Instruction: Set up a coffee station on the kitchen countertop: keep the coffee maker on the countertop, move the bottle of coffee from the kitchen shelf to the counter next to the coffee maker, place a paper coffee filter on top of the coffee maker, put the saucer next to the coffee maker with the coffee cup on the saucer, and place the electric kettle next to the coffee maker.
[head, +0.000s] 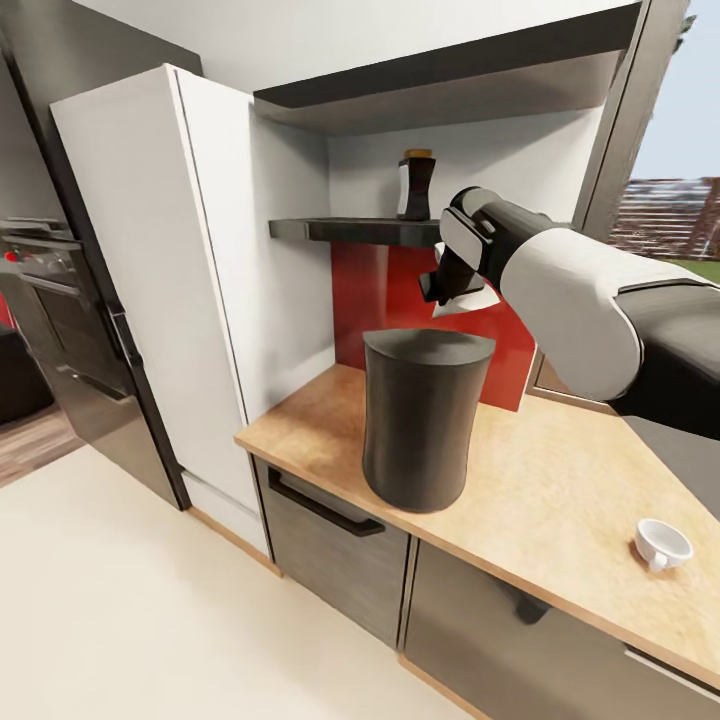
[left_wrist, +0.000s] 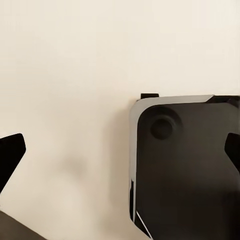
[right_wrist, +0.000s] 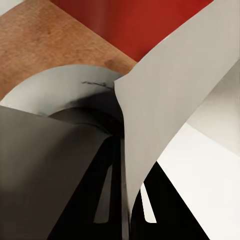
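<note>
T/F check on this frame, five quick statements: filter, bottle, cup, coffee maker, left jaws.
1. The right gripper holds the filter above the coffee maker. True.
2. The bottle stands on the countertop. False: it is on the shelf.
3. The cup sits on a saucer. False: it rests directly on the countertop.
4. The coffee maker stands on the countertop. True.
5. The left jaws grip the kettle. False: the left gripper is open over the floor.

Our right arm wears a smooth white shell between black joint segments, ending in a black gripper. On our left wrist view, dark pointed fingertips frame the edges.
</note>
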